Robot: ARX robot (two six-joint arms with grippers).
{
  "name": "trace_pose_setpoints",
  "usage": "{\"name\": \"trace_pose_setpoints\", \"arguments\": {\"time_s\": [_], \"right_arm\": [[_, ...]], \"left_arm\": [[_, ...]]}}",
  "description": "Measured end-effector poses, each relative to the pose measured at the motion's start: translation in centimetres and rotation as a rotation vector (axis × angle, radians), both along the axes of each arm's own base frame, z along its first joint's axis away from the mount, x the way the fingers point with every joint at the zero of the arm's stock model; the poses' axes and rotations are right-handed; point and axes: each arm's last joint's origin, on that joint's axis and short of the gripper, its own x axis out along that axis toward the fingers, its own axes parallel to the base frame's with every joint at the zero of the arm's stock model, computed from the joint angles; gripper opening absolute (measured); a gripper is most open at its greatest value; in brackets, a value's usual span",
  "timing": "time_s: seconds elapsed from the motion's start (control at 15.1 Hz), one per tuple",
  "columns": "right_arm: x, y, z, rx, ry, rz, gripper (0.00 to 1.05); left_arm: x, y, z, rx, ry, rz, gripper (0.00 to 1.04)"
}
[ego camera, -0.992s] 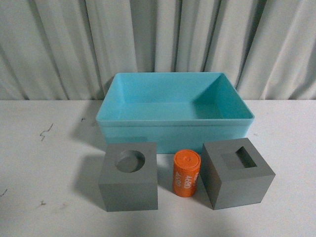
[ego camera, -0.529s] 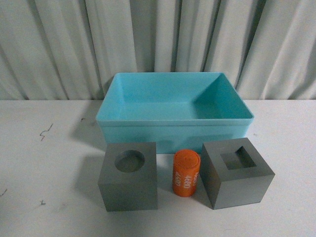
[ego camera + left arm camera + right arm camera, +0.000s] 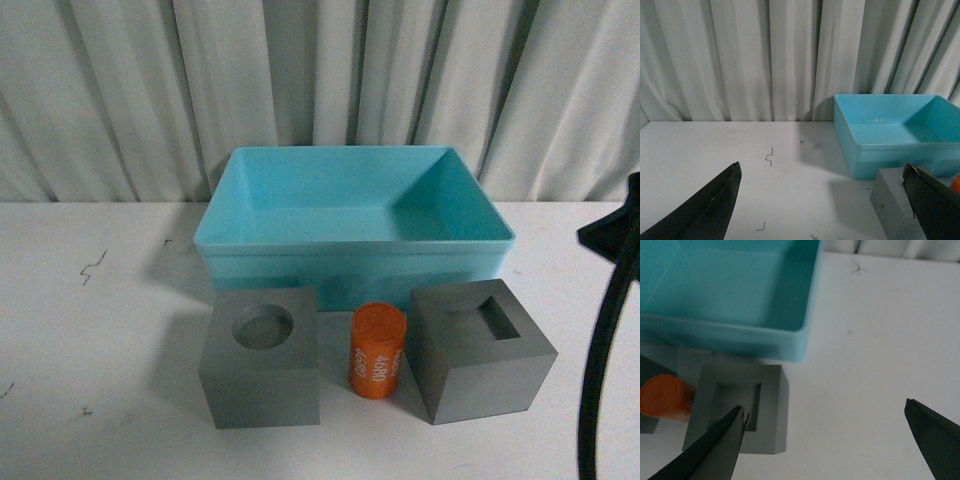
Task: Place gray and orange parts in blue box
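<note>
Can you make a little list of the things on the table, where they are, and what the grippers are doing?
box: blue box, at the back, nothing seen inside
left part: gray cube with round hole, in front of the box
middle part: orange cylinder, between the cubes
right part: gray cube with square hole
left gripper: open, holding nothing
right gripper: open, holding nothing
parts in box: none yet

I see a pale grey-white curtain (image 3: 120, 90) hanging in deep vertical folds across the whole back of the scene. It comes down to the far edge of a matte white surface (image 3: 80, 330), which carries a few small dark scuffs (image 3: 93, 266). The light is soft and even.
</note>
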Motion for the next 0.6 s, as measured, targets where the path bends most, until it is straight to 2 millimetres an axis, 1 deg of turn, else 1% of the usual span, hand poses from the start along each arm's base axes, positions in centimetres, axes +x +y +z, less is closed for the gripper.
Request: {"name": "trace_pose_setpoints", "arguments": {"time_s": [0.07, 0.13, 0.26, 0.46, 0.53, 0.6], "right_arm": [[0.4, 1.3, -1.7, 0.009, 0.084, 0.012, 0.98], [0.5, 1.9, -2.5, 0.011, 0.109, 0.013, 0.98], [0.8, 2.1, -3.3, 0.017, 0.13, -0.005, 0.98], [1.2, 2.0, -5.5, -0.002, 0.196, -0.037, 0.98], [1.5, 2.4, -6.1, -0.007, 0.217, -0.036, 0.98], [1.8, 2.7, -6.3, -0.009, 0.219, -0.031, 0.98]], "left_arm": [[0.0, 0.0, 0.0, 0.0, 0.0, 0.0, 0.98], [0.0, 0.0, 0.0, 0.0, 0.0, 0.0, 0.98], [0.0, 0.0, 0.0, 0.0, 0.0, 0.0, 0.98], [0.0, 0.0, 0.0, 0.0, 0.0, 0.0, 0.98], [0.0, 0.0, 0.0, 0.0, 0.0, 0.0, 0.98], [0.0, 0.0, 0.0, 0.0, 0.0, 0.0, 0.98]]}}
